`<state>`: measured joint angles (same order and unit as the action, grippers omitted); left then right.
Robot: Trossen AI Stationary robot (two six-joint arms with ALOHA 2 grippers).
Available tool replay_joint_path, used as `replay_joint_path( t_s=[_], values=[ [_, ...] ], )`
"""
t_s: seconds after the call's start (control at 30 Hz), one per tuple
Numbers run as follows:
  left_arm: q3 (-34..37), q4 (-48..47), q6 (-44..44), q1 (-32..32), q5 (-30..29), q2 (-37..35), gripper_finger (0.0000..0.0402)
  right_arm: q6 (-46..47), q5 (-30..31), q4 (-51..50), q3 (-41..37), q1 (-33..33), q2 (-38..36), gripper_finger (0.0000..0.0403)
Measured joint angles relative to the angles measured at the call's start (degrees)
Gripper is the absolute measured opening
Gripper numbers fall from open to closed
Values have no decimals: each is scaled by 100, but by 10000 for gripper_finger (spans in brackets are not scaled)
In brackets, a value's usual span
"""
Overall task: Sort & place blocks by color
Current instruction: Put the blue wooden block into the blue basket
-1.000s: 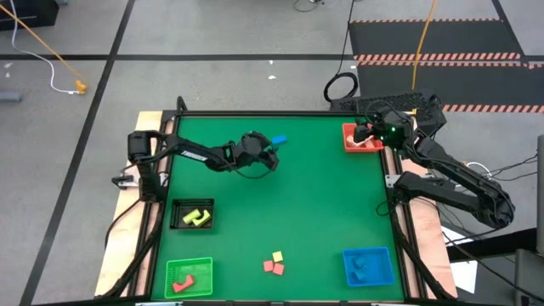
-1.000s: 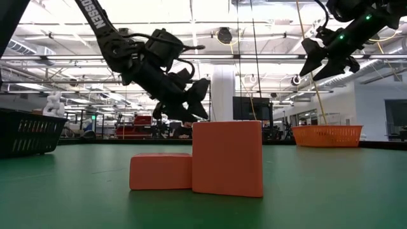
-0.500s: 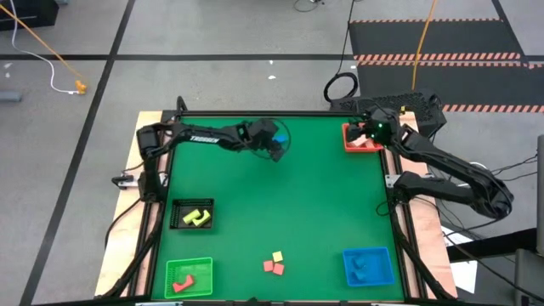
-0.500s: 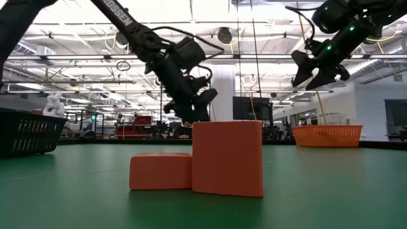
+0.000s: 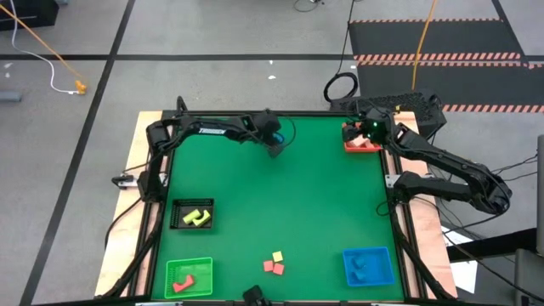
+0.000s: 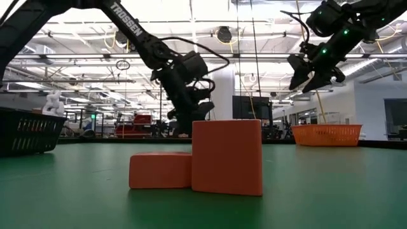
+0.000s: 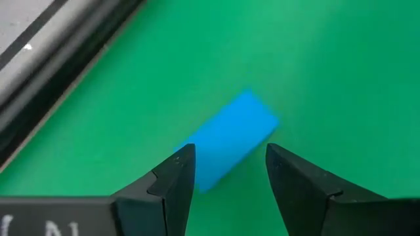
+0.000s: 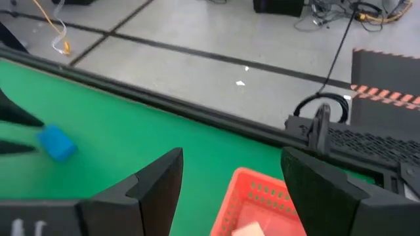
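Observation:
A blue block lies flat on the green mat near the table's far edge; it also shows in the right wrist view. My left gripper is open and points down at it, one finger on each side of its nearer end. My right gripper is open and holds nothing; it hovers over the red tray at the far right corner. Two red blocks and a yellow one lie loose near the near edge.
A black bin with yellow blocks stands by the left edge. A green tray with red blocks sits at the near left, and a blue tray with blue blocks at the near right. The mat's middle is bare.
My left arm has stretched toward the table's far edge and a little rightward, bringing its gripper from beside the blue block to over it. My right gripper has drifted slightly leftward above the red tray. The blue block has stayed where it was.

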<state>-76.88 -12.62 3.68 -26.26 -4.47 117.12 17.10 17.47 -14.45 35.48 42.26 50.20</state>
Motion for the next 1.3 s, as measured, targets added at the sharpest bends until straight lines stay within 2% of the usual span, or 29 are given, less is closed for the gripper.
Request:
replay_joint_path(
  t_s=[0.47,0.67,0.83,0.97,1.13,1.3],
  values=[
    [-15,-24,-1714,-146,15,231,184,14,-153,343,0,0,4,247],
    [-2,-133,-1900,-26,-306,251,132,16,-127,329,0,0,2,247],
    [-4,-263,-1535,-91,-273,251,79,20,-129,329,0,0,2,247],
    [-6,-429,-992,-94,-500,251,46,22,-127,328,0,0,2,247],
    [-15,-847,-270,-76,-758,238,19,20,-127,329,0,0,2,247],
    [-13,-1060,1029,-45,-799,219,12,20,-127,327,0,0,2,247]
  ],
)
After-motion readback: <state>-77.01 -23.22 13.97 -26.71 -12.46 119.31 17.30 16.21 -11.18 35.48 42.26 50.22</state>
